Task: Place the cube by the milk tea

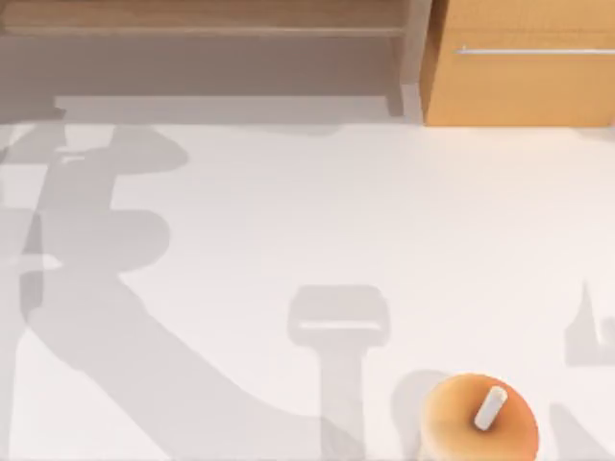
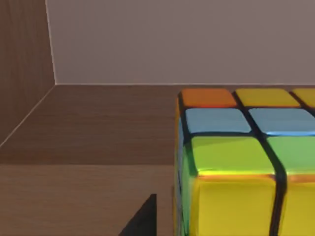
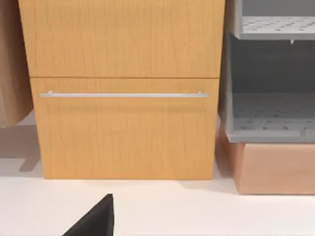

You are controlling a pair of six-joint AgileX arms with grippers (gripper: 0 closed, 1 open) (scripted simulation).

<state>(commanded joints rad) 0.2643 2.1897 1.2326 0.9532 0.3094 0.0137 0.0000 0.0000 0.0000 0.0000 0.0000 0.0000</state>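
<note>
The cube (image 2: 246, 162) looms very close in the left wrist view, with orange, yellow, blue and green tiles. It rests on a brown wooden board (image 2: 88, 128) with a wooden side wall and a grey back wall behind it. A black piece of my left gripper (image 2: 142, 221) shows just beside the cube. The milk tea (image 1: 479, 417), an orange-tan disc with a short white straw, stands at the front right of the white table (image 1: 317, 221). A black piece of my right gripper (image 3: 93, 219) hangs over the table, facing the cabinet.
A light wooden drawer cabinet (image 1: 519, 67) with a metal handle (image 3: 123, 94) stands at the back right. Grey perforated shelves (image 3: 270, 113) sit on a tan box beside it. A wooden shelf (image 1: 192, 19) runs along the back left. Arm shadows cross the table's left and middle.
</note>
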